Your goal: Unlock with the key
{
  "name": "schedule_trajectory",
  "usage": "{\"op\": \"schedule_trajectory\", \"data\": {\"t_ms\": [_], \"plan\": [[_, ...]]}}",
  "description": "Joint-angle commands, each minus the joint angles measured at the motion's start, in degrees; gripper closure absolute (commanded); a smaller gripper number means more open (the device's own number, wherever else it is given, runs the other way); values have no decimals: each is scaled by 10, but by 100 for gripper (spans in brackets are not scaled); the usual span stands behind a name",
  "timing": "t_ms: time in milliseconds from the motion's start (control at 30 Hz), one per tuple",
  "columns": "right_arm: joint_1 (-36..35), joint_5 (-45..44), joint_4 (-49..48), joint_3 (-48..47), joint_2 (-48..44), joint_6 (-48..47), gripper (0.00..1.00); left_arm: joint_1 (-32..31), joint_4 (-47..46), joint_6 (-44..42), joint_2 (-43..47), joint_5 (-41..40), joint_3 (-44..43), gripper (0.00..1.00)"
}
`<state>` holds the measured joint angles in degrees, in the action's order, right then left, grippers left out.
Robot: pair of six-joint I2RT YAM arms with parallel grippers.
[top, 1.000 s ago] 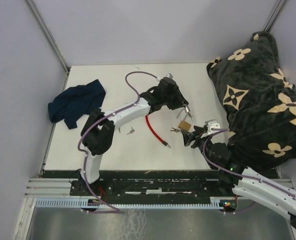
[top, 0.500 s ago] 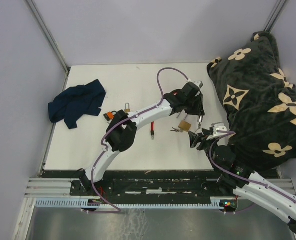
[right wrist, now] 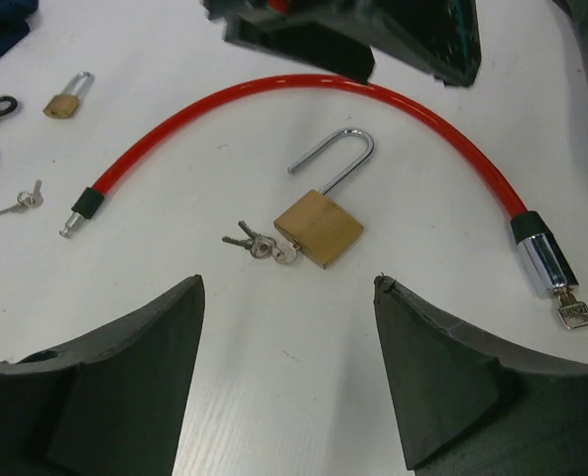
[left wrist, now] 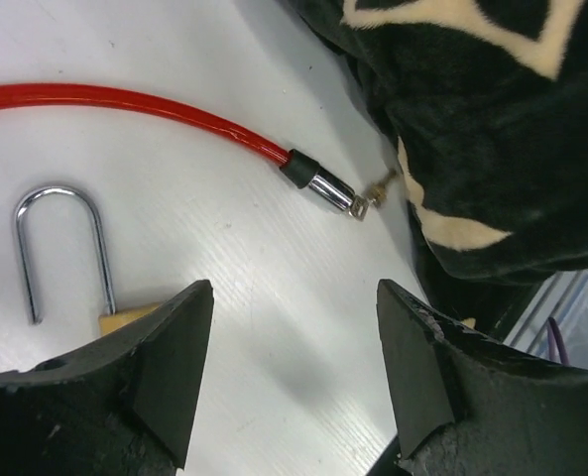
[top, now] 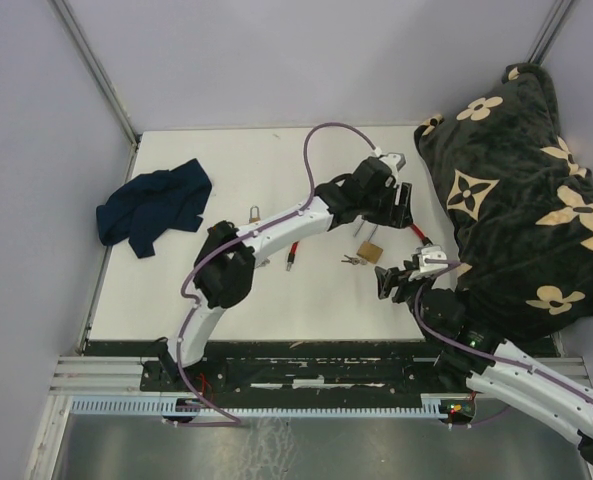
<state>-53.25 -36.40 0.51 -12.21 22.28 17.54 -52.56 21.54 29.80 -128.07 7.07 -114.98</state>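
Surveying from above: the left gripper (top: 398, 205) hangs over the brass padlock (top: 370, 251), with the right gripper (top: 396, 282) just beside it.

Left wrist: jaws apart and empty; shackle (left wrist: 58, 190) and red cable (left wrist: 125, 99) on the table below.

Right wrist: jaws apart and empty; the key (right wrist: 259, 243) is seated in the padlock and one shackle leg stands free.

Step judged: unlocking done. Next: withdraw both arms without snagging.

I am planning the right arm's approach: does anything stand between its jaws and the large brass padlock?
Nothing visible. Only bare table lies between the right gripper, jaws open, and the large brass padlock; the red cable lock arcs behind it.
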Motion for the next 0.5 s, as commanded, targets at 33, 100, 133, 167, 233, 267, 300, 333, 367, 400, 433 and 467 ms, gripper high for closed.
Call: {"op": "schedule_trajectory", "data": {"t_ms": [33, 100, 133, 167, 233, 267, 300, 333, 367, 400, 433, 467], "plan": [[-3, 7, 3, -52, 57, -18, 22, 37, -37, -9, 127, -37, 96, 26], [-4, 9, -4, -58, 84, -20, 22, 53, -28, -8, 154, -48, 145, 26], [-4, 11, -11, -60, 94, -20, 22, 61, -23, -10, 167, -50, 171, 26], [-4, 13, -18, -59, 104, -19, 21, 70, -18, -11, 179, -52, 195, 26], [-3, 18, -31, -58, 120, -15, 21, 89, -8, -12, 207, -55, 247, 26], [-3, 22, -35, -58, 127, -13, 21, 101, -3, -14, 223, -58, 272, 26], [-4, 25, -39, -58, 135, -12, 21, 113, -1, -16, 240, -60, 297, 26], [-3, 29, -42, -58, 141, -11, 21, 130, -1, -19, 256, -65, 321, 26], [-4, 31, -44, -59, 145, -10, 21, 144, 3, -21, 272, -71, 343, 26], [-3, 32, -45, -59, 151, -9, 21, 157, 9, -23, 284, -82, 361, 26], [-3, 33, -46, -59, 155, -9, 21, 170, 19, -26, 294, -93, 372, 26], [-4, 33, -46, -59, 158, -10, 21, 182, 33, -30, 303, -108, 379, 26]]}}
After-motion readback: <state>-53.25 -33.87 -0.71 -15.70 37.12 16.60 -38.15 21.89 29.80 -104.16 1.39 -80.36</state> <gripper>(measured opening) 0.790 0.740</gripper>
